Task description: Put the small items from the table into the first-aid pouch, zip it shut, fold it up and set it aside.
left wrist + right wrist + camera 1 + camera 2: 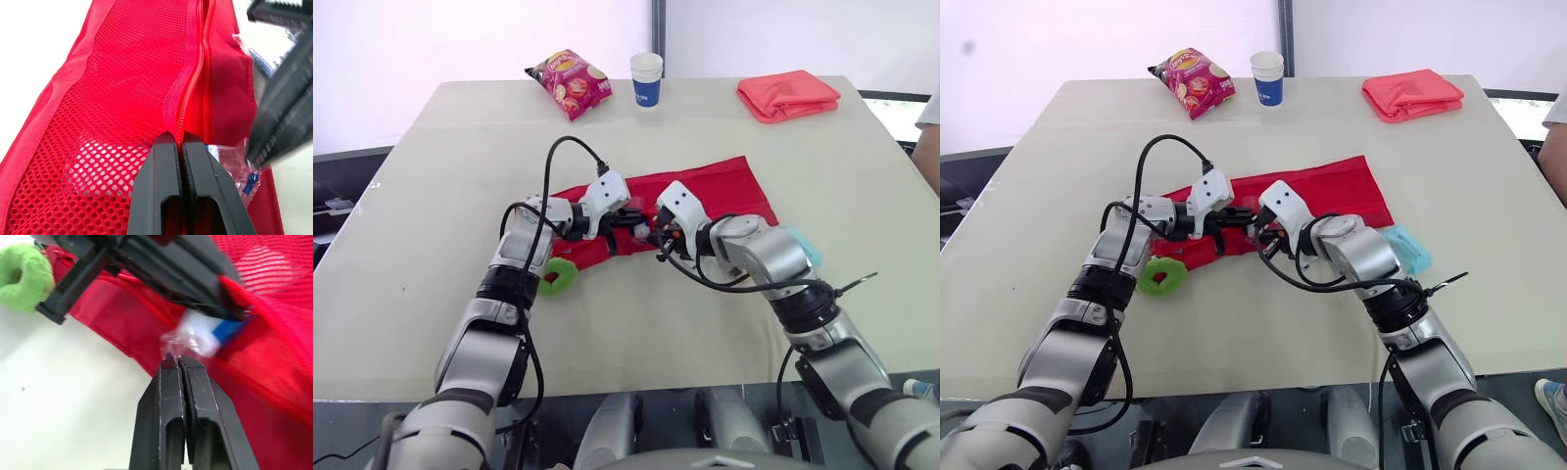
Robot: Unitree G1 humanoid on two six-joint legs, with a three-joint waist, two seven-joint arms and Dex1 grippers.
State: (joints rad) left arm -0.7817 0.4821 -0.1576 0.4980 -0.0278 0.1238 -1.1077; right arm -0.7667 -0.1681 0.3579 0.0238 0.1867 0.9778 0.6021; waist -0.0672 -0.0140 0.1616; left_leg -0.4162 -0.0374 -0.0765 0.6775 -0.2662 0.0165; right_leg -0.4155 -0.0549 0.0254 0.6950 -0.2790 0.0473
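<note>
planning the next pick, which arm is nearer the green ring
Left. The left arm has its forearm right beside the green ring, the left gripper shut on the pouch just beyond. The right gripper holds a packet at the pouch; that arm lies farther right.

1 table (pixel 431 323). 1 red first-aid pouch (pixel 705 191) at frame centre. Along the top: 1 snack bag (pixel 570 82), 1 paper cup (pixel 646 80), 1 folded coral cloth (pixel 788 95). Mid-frame: 1 green ring (pixel 558 277), 1 pale-blue item (pixel 1408 250), 2 clear packets (pixel 234 169). 2 grippers: left gripper (pixel 182 139), right gripper (pixel 177 360).
</note>
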